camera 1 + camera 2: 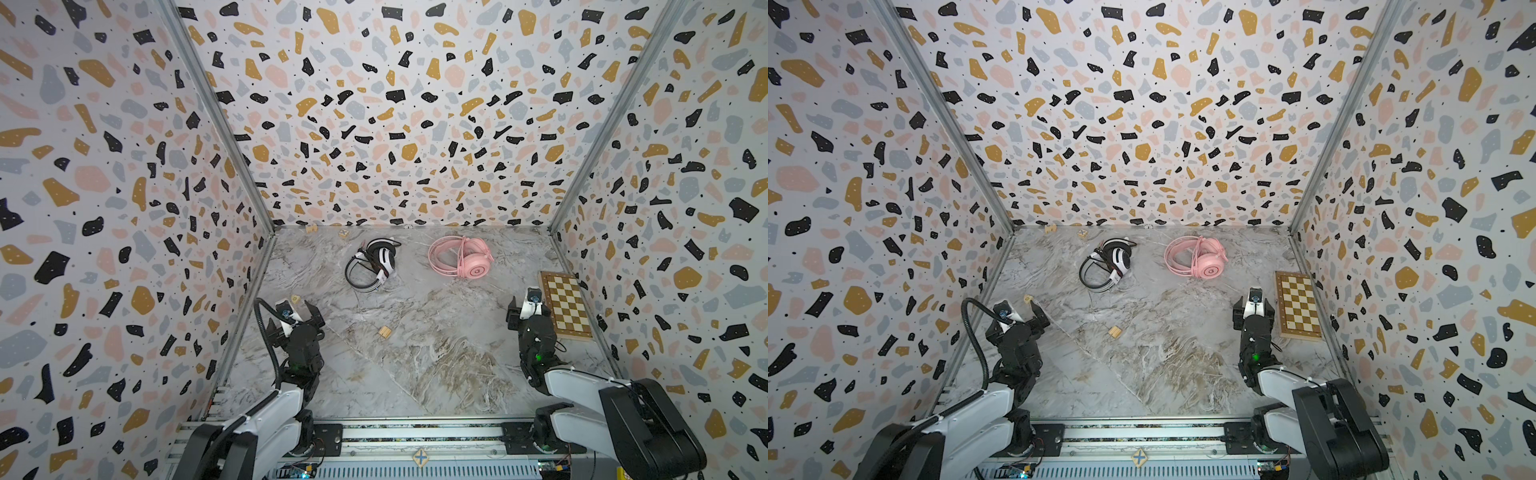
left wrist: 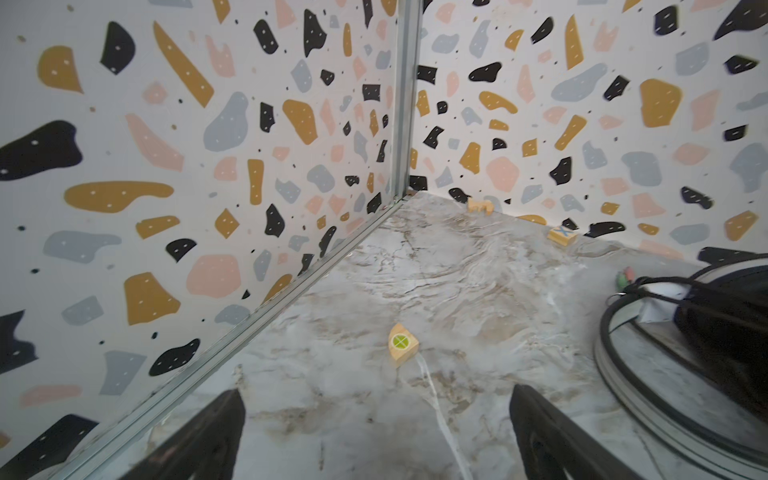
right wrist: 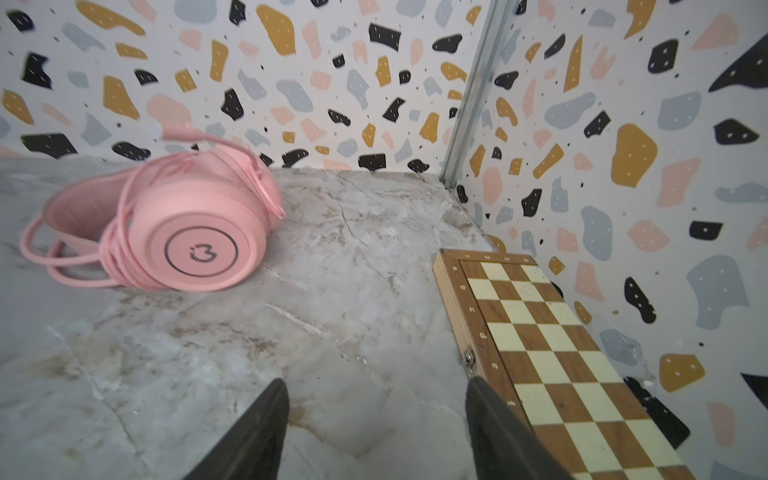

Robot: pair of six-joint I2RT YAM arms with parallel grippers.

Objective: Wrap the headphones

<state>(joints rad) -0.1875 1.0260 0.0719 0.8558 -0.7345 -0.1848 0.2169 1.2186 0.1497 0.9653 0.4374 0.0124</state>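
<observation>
Two headphones lie near the back of the marble table. The white pair with black pads (image 1: 379, 259) (image 1: 1116, 258) is left of centre, its black cable looped beside it, and its dark edge (image 2: 715, 328) shows in the left wrist view. The pink pair (image 1: 465, 259) (image 1: 1202, 262) (image 3: 174, 232) is right of centre, with pink cable looped around it. My left gripper (image 1: 299, 308) (image 1: 1021, 311) (image 2: 376, 397) is open and empty near the left wall, well in front of the white pair. My right gripper (image 1: 527, 308) (image 1: 1253, 308) (image 3: 377, 384) is open and empty beside the chessboard.
A folded wooden chessboard (image 1: 567, 305) (image 1: 1300, 305) (image 3: 561, 353) lies along the right wall. Small wooden blocks are scattered: one mid-table (image 1: 385, 332) (image 1: 1115, 331), one with a green mark (image 2: 402, 344) ahead of my left gripper, two by the back wall (image 2: 562, 235) (image 2: 480, 205). Patterned walls enclose three sides.
</observation>
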